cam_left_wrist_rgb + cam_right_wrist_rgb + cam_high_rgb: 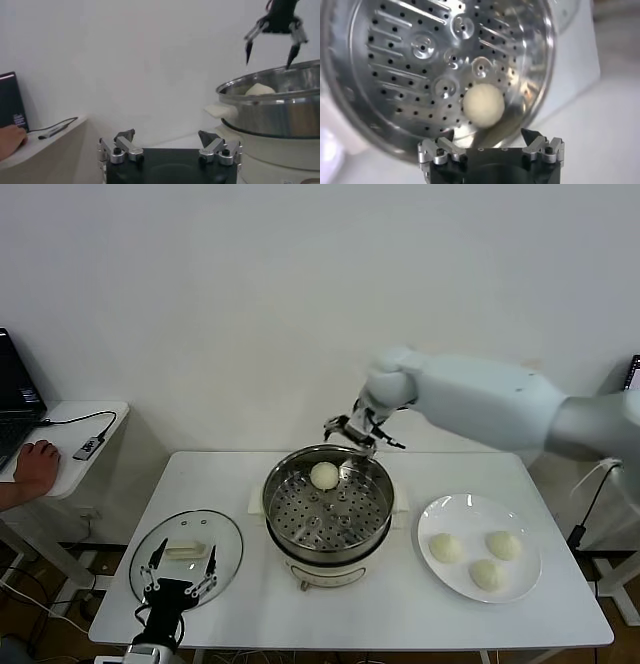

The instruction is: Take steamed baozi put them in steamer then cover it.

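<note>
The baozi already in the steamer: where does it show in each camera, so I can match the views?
Head view: baozi on the steamer tray's far side, under the open right gripper.
Left wrist view: only its top shows above the steamer rim.
Right wrist view: mid-frame, on the perforated tray.
Shared landmark: the steamer's rim.

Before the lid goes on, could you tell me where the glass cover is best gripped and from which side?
I would grip the cover by the cream-white rectangular handle at its centre, coming straight down from above. It lies flat on the table, so its thin rim offers little purchase, while the raised handle suits fingers closing across its narrow width. The open left gripper is right over it.
</note>
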Robot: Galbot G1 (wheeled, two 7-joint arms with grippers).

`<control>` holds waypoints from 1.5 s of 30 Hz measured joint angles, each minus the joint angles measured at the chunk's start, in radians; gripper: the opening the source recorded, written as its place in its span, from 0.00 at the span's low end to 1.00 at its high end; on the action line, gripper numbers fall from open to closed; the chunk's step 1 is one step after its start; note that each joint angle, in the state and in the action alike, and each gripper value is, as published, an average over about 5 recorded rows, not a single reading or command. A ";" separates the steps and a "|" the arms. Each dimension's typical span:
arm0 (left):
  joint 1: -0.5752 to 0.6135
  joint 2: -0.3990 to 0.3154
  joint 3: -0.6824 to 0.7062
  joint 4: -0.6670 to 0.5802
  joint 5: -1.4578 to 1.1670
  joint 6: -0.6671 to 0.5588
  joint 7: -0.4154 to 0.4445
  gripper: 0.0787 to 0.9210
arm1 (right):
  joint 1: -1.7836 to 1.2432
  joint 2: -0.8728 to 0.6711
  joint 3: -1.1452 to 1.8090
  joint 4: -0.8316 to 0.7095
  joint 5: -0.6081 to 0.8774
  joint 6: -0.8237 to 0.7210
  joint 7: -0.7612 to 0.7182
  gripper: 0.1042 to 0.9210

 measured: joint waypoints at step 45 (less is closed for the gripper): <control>0.006 -0.009 -0.043 0.006 -0.003 0.004 0.005 0.88 | -0.620 -0.399 0.362 0.072 -0.150 -0.285 -0.011 0.88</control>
